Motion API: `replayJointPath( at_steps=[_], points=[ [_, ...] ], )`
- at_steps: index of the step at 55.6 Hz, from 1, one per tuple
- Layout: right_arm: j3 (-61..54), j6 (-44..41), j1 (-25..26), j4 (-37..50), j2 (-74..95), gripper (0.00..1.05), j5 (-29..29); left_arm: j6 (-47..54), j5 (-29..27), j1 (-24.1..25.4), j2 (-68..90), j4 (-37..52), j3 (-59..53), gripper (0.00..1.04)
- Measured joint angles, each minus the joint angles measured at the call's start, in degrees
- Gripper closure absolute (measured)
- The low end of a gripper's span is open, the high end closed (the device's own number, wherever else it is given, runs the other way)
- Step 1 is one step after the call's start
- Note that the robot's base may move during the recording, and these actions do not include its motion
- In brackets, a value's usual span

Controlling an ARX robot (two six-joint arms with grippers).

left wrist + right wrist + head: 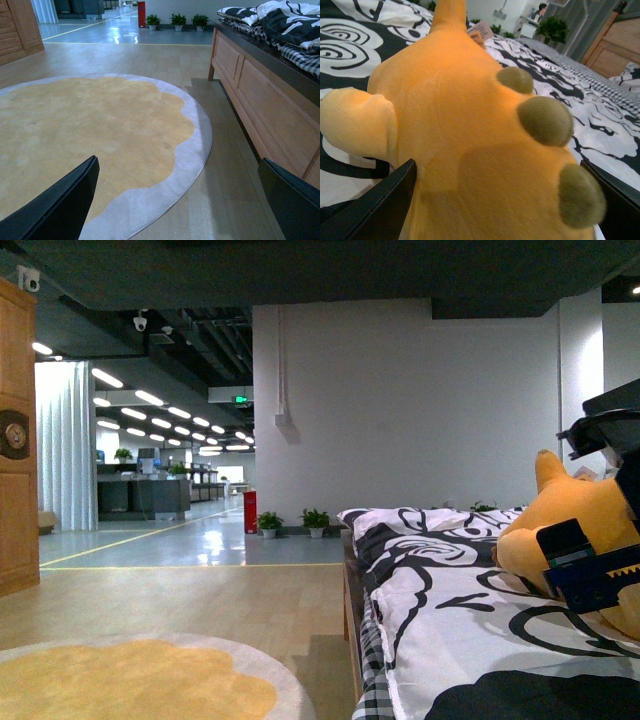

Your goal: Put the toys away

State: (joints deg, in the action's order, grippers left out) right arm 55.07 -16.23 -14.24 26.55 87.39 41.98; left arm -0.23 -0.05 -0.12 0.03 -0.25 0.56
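Note:
An orange-yellow plush toy (585, 520) with a pointed ear lies on the bed at the far right of the front view. In the right wrist view the toy (470, 140) fills the frame, with olive-brown spots along its back. My right gripper (505, 210) is open, its black fingers (380, 210) on either side of the toy's body. Part of the right arm (590, 565) shows in front of the toy. My left gripper (185, 210) is open and empty, held up beside the bed.
The bed (450, 640) has a black-and-white patterned cover and a wooden frame (260, 100). A round yellow rug with a grey border (100, 130) lies on the wooden floor. A wooden cabinet (15, 440) stands at the left. Potted plants (270, 523) line the far wall.

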Motion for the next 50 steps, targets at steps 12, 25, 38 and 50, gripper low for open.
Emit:
replayJointPath(
  at_steps=[12, 25, 38, 50],
  points=[
    [4.07, 1.73, -0.02, -4.96, 1.33, 0.07, 0.72, 0.02, 0.0, -0.02, 0.0, 0.0, 0.0, 0.06],
    [4.15, 1.68, -0.02, -4.61, 1.33, 0.48, -0.57, 0.02, 0.0, 0.0, 0.0, 0.0, 0.0, 0.06],
    [3.96, 3.72, 0.68, -6.36, 0.48, 0.88, -5.97, 0.0, 0.0, -0.02, 0.0, 0.0, 0.0, 0.06],
    [3.5, 12.57, 3.48, -9.97, -5.77, 0.98, -23.23, 0.0, 0.0, 0.0, 0.0, 0.0, 0.0, 0.06]
  ],
)
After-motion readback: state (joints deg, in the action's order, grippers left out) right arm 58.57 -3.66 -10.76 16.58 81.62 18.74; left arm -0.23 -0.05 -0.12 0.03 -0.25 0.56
